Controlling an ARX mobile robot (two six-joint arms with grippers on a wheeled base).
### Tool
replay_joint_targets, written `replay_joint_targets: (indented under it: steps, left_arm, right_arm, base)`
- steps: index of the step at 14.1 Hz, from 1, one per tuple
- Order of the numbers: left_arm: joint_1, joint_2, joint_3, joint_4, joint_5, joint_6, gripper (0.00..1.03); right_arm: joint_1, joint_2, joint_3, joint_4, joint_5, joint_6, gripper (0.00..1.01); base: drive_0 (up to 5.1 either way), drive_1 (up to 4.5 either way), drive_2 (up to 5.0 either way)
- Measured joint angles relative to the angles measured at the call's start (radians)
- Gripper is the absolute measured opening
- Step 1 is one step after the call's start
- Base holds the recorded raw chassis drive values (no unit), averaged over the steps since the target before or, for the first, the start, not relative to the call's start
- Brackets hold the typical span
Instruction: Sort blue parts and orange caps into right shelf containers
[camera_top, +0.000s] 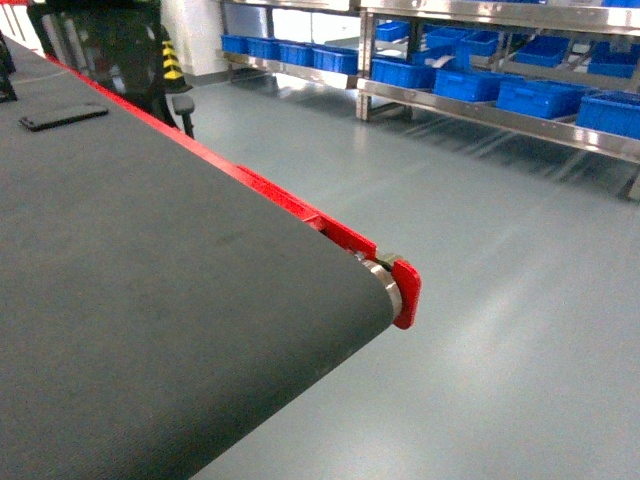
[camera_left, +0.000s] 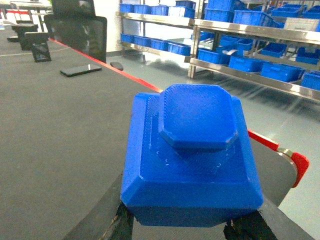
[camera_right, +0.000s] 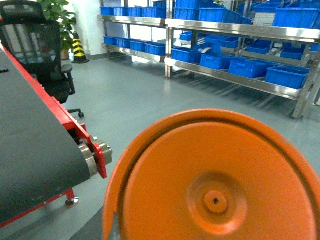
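The left gripper (camera_left: 177, 227) is clenched on a blue part (camera_left: 192, 160), held just above the conveyor belt (camera_left: 60, 145). An orange cap (camera_right: 215, 180) fills the right wrist view; its jaws grip it. The shelf containers (camera_top: 535, 95) lie far ahead, rightward across open floor (camera_top: 480, 250).

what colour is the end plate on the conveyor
Red end plate, clearest in the head view.
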Motion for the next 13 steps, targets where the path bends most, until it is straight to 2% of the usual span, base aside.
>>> replay_joint_targets:
  steps: [13]
  left_arm:
    - [0.0, 0.0, 0.0, 0.0, 0.0, 0.0, 0.4]
  right_arm:
    - [0.0, 0.0, 0.0, 0.0, 0.0, 0.0, 0.44]
  base:
    - [-1.6, -1.61, -1.6]
